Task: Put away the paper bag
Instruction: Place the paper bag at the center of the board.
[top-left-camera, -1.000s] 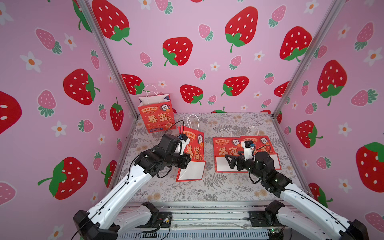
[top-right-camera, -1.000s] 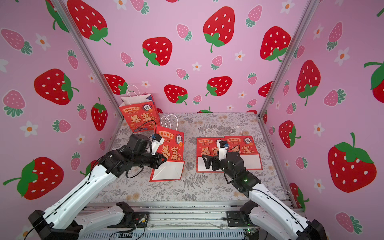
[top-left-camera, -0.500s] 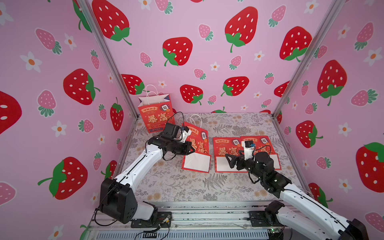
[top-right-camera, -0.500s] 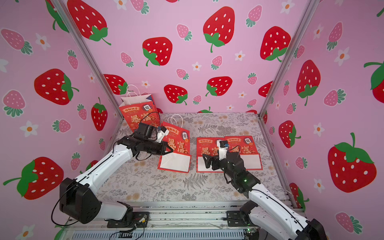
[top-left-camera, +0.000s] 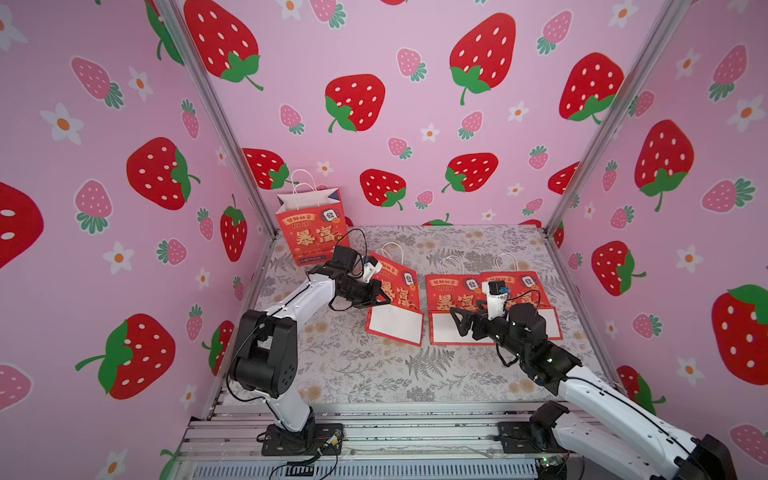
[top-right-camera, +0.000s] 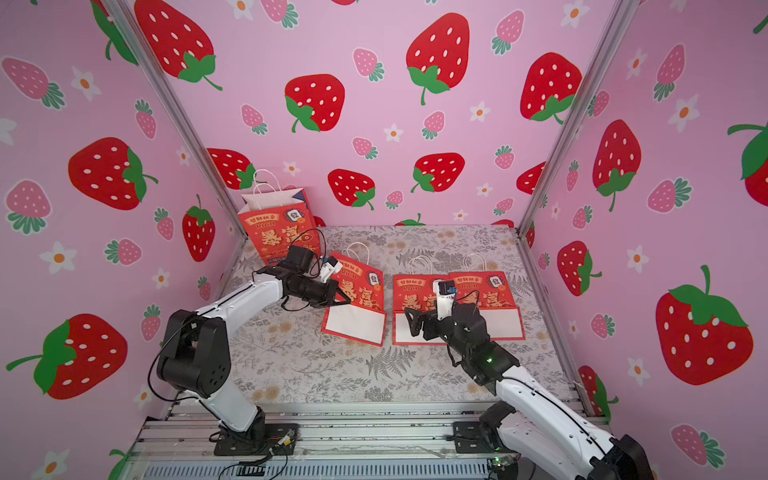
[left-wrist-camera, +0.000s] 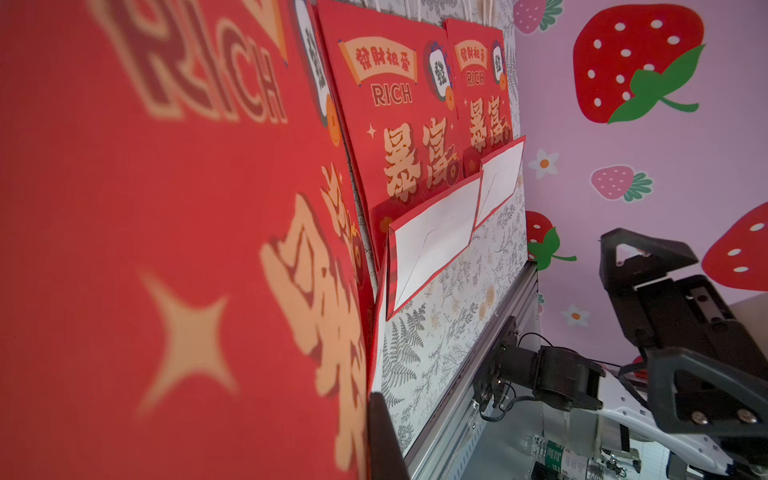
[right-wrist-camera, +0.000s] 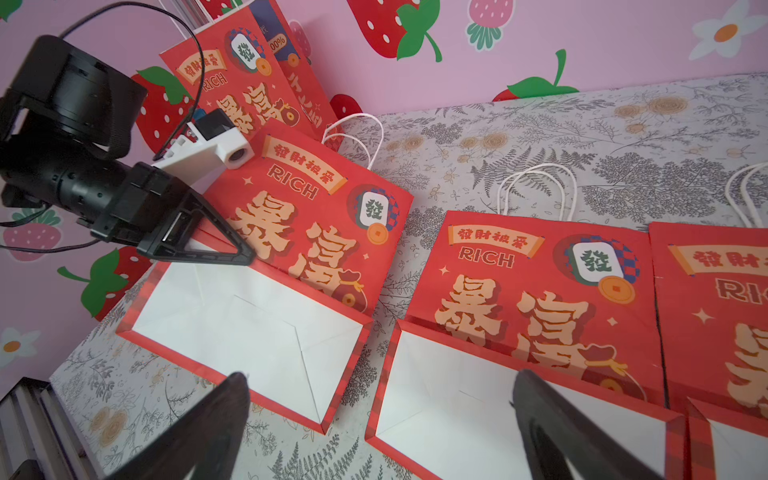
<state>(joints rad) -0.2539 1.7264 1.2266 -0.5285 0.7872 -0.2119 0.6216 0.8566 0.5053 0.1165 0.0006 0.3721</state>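
In both top views the left claw was seen clamped on a folded bag, one side raised off the table, near the upright bag in the corner. In the left wrist view the folded bag filled the left half of the frame. In the right wrist view the right claw was spread wide, empty, above one of two flat bags. Stowing was judged begun, not finished.

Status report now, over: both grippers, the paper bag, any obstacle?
Copy: left gripper shut on edge of folded paper bag; right gripper open above middle flat bag. That bag lies close beside the held one, not touching. Behind stands upright open bag.
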